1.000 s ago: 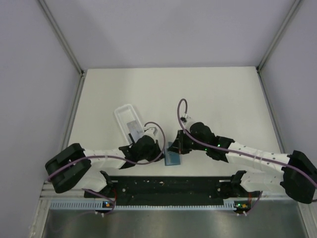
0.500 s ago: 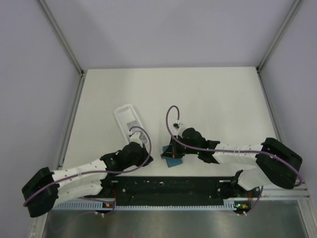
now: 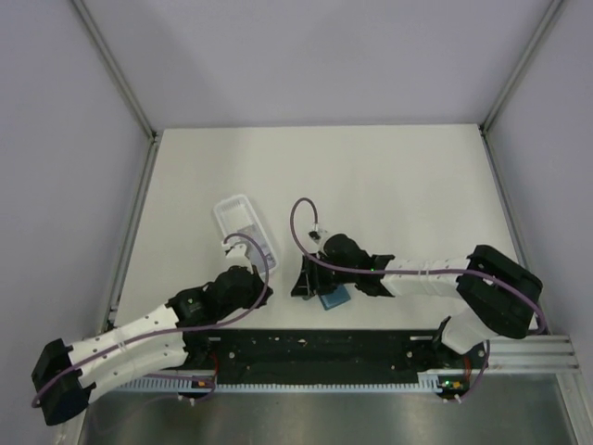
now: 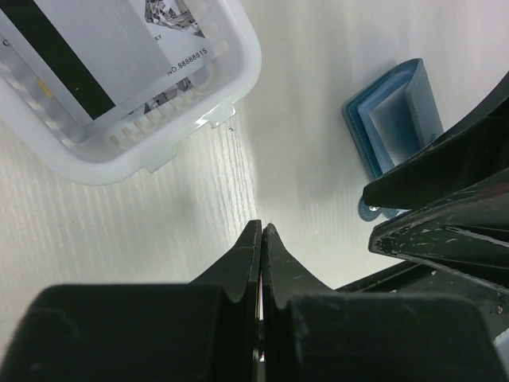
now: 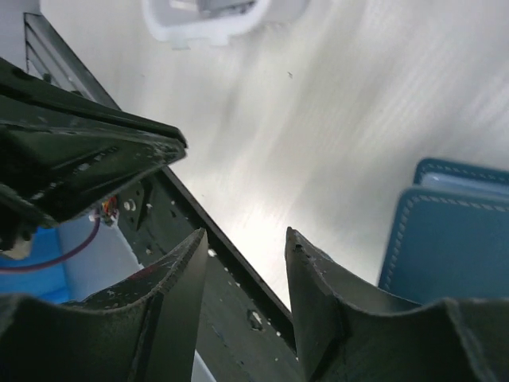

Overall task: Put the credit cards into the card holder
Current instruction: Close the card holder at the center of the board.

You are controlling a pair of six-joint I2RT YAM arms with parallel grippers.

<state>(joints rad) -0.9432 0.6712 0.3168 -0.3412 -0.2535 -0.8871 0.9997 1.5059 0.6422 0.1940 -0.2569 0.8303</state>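
Note:
The teal card holder (image 3: 334,298) lies on the table near the front rail, also seen as a blue folded wallet (image 4: 394,119) (image 5: 453,239). A credit card (image 4: 95,48), pale with a dark stripe, lies in the white tray (image 3: 243,222). My right gripper (image 3: 301,281) (image 5: 245,235) is open and empty, just left of the card holder and apart from it. My left gripper (image 3: 262,280) (image 4: 261,231) is shut with nothing seen in it, hovering near the tray's near end, between tray and card holder.
The black front rail (image 3: 315,348) runs close behind both grippers. The tray (image 4: 238,72) stands at an angle left of centre. The two grippers are close together, the right one's fingers (image 4: 445,199) showing in the left wrist view.
My right gripper has opened and let go of the card holder, which now lies flat. Both arms have moved left.

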